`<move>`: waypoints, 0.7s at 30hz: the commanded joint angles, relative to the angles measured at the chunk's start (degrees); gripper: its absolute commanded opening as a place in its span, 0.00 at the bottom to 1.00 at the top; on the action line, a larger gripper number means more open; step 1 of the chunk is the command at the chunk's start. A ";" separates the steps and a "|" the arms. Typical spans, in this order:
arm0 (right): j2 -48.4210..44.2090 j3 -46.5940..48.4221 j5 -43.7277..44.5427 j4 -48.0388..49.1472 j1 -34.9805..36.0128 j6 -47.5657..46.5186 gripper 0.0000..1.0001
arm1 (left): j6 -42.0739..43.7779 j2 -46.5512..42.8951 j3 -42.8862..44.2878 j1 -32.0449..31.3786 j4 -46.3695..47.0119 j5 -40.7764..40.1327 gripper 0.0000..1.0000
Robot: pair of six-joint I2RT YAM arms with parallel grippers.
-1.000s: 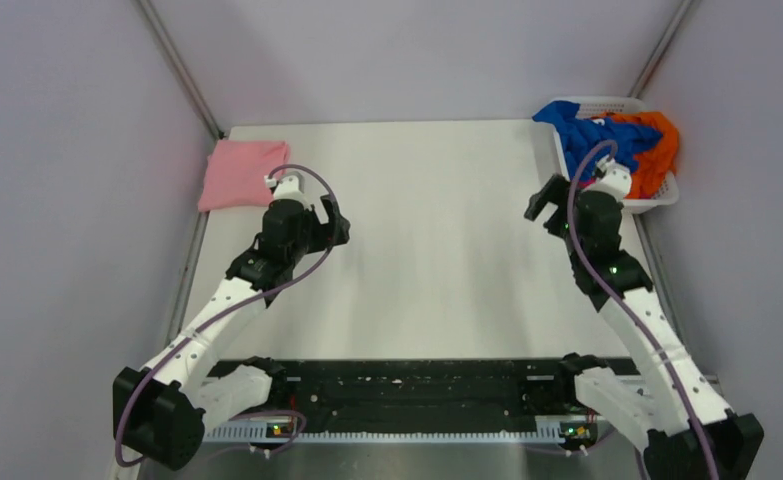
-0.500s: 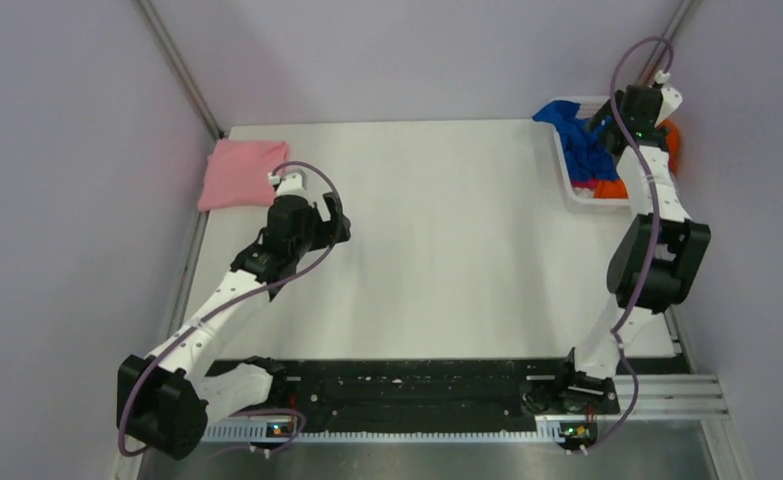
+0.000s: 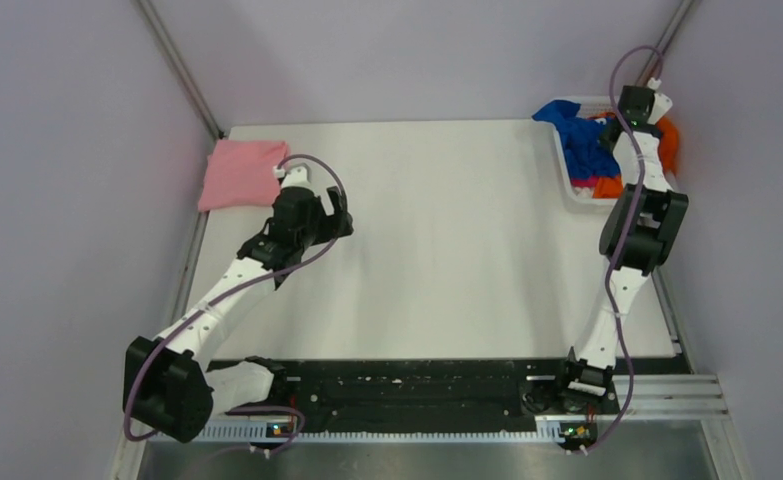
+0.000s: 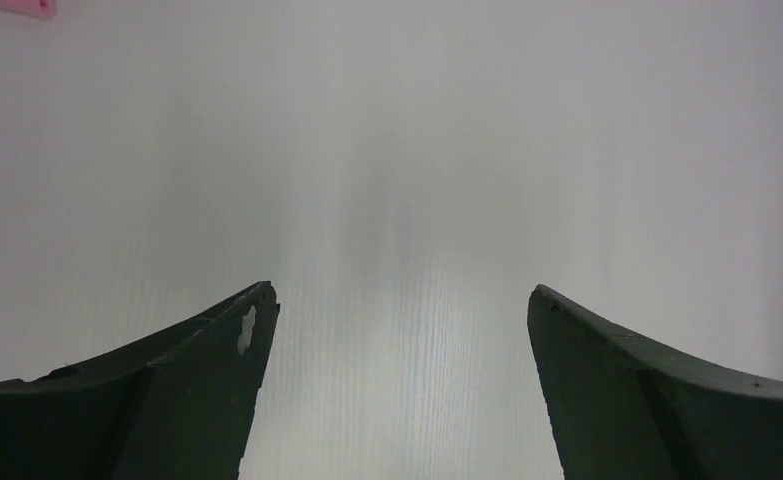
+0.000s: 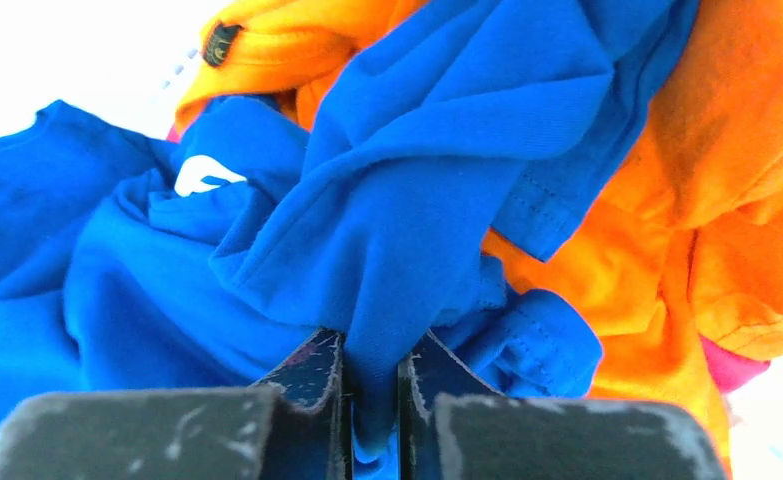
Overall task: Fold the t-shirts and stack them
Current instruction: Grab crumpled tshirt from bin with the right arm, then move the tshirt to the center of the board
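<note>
A royal blue t-shirt (image 3: pixel 579 143) (image 5: pixel 407 190) with white lettering lies crumpled in the white basket (image 3: pixel 565 180) at the back right, tangled with an orange t-shirt (image 3: pixel 667 145) (image 5: pixel 727 180). My right gripper (image 3: pixel 622 118) (image 5: pixel 372 365) reaches into the basket and is shut on a fold of the blue cloth. A folded pale pink t-shirt (image 3: pixel 239 172) rests at the table's back left corner. Just right of it, my left gripper (image 3: pixel 339 218) (image 4: pixel 402 300) hovers open over bare table with nothing between its fingers.
A bit of magenta cloth (image 5: pixel 732 365) peeks from under the orange tee. The basket sits against the right wall. A black rail (image 3: pixel 417 395) with the arm bases runs along the near edge. The white table (image 3: pixel 437 240) spreads between the two arms.
My right arm swung out over the basket, dropped into the pile, and its jaws closed on the blue t-shirt. The left arm barely shifted.
</note>
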 commanded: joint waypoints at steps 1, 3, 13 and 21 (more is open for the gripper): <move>-3.46 4.59 -2.33 0.90 -0.26 -0.53 0.00 | -0.53 -1.90 2.41 0.11 0.06 -0.84 0.99; -6.35 6.25 -4.52 0.81 -0.28 -1.25 0.00 | -0.64 -3.81 1.74 0.14 0.01 -0.94 0.99; -28.09 2.90 -26.15 8.80 -0.08 0.24 0.00 | -2.00 -12.77 -2.68 0.11 0.64 0.07 0.99; -38.28 -1.52 -54.12 20.96 3.06 10.59 0.00 | -3.16 -18.55 -4.80 0.17 -0.09 -0.86 0.99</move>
